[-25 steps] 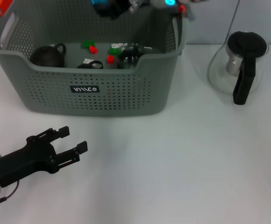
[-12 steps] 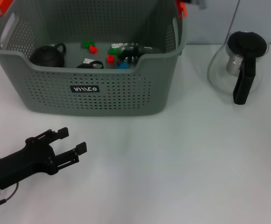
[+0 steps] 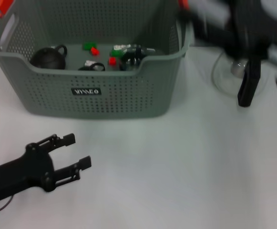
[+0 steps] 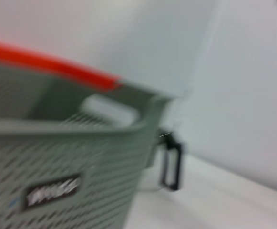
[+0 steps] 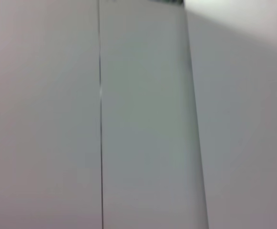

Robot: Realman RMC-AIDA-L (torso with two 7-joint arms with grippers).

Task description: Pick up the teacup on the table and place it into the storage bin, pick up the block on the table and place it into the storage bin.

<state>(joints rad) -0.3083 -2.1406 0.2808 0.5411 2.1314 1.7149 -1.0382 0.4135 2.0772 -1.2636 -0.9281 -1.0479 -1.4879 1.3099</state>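
Note:
The storage bin (image 3: 88, 95) stands at the back left, grey and perforated, with orange handle tips and a black label. Inside it lie a dark round teapot-like vessel (image 3: 47, 57), a small dark teacup (image 3: 93, 67), a glass cup (image 3: 132, 55) and red and green blocks (image 3: 91, 47). My left gripper (image 3: 78, 150) is open and empty, low over the table in front of the bin's left part. My right arm (image 3: 245, 26) is a blurred dark shape at the back right, outside the bin. The left wrist view shows the bin's wall (image 4: 81, 152) close up.
A glass teapot with a black handle (image 3: 247, 83) stands right of the bin, partly behind my right arm; it also shows in the left wrist view (image 4: 170, 167). The right wrist view shows only a pale wall. Bare white table lies in front of the bin.
My right arm has swung from above the bin's back to the right, over the glass teapot. My left gripper has shifted slightly upward and stays open.

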